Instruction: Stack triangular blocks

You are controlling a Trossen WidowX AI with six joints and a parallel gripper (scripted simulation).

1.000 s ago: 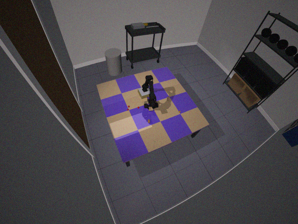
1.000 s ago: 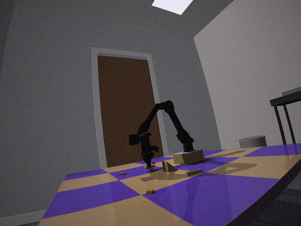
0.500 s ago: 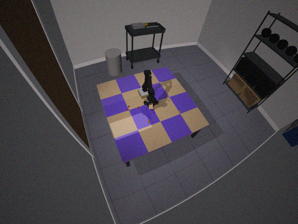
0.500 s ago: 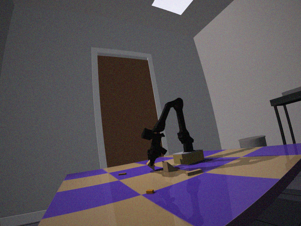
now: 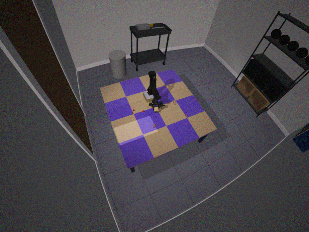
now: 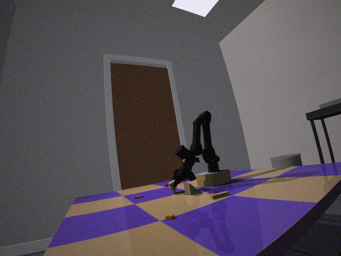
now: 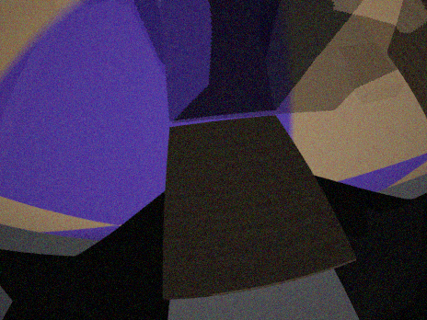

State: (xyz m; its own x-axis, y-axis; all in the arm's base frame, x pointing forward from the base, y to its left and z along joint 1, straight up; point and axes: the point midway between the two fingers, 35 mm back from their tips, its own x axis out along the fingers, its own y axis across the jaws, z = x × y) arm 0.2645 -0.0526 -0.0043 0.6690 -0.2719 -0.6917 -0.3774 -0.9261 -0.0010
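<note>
My gripper point(image 5: 156, 107) point(image 6: 175, 184) point(image 7: 236, 191) is shut on one tan triangular block point(image 5: 156, 109) point(image 6: 172, 186) point(image 7: 244, 216), which fills the space between the fingers in the wrist view. The held block is tilted and looks raised off the table; its exact clearance is unclear. The other triangular block point(image 6: 189, 189) stands on the table just right of the held one in the exterior view, its slope falling to the right. I cannot make it out in the top view, where the hand and arm are over that area. The blocks look apart.
A tan bar point(image 5: 174, 102) point(image 6: 220, 195) lies near the standing block. An orange piece point(image 5: 186, 115) point(image 6: 169, 217), a small brown piece point(image 5: 154, 125) point(image 6: 138, 197) and red cubes point(image 5: 143, 111) point(image 6: 166, 185) lie around. The arm's base box point(image 5: 148, 96) point(image 6: 213, 178) is behind.
</note>
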